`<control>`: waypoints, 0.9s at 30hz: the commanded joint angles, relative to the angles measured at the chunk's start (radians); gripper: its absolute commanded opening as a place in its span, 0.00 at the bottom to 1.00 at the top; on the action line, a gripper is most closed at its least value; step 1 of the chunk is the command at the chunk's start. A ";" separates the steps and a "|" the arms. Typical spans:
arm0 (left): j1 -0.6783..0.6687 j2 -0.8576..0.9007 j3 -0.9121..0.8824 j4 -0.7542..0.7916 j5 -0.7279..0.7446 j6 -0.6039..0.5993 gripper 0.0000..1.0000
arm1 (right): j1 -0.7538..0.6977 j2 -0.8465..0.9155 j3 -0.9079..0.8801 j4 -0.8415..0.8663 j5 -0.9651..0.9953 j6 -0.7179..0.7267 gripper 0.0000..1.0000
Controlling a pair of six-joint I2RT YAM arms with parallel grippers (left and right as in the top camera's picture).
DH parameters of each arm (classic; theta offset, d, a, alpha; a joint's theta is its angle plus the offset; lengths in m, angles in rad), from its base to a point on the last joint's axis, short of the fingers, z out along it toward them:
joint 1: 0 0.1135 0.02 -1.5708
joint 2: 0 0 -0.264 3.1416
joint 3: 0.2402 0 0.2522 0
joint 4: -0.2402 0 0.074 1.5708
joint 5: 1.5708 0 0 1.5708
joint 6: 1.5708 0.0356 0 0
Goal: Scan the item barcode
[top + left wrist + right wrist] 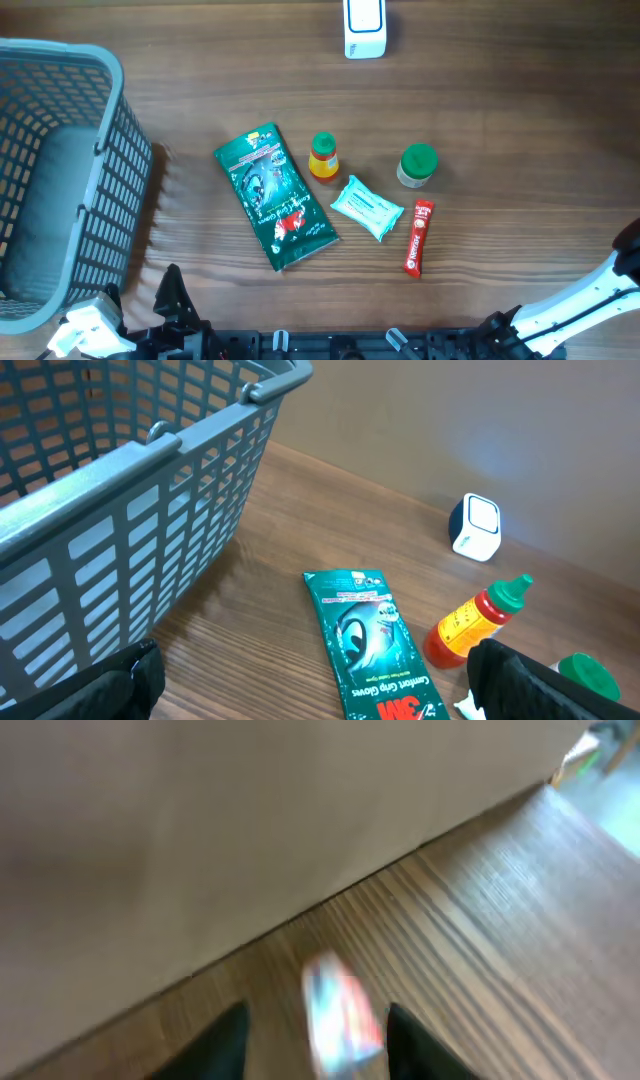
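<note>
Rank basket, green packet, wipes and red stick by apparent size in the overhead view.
1. basket, cropped by the frame yet clearly largest
2. green packet
3. wipes
4. red stick, about as long as the wipes but far narrower

Table brown wood grain. Basket grey-blue lattice. Pouch dark green, red-white print. Right of pouch: bottle orange, green cap; wipes mint; jar green lid; sachet red.
</note>
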 commanded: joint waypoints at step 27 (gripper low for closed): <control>0.007 -0.003 -0.003 0.001 -0.002 -0.006 1.00 | 0.954 -0.294 -0.011 -0.267 -0.802 -0.887 1.00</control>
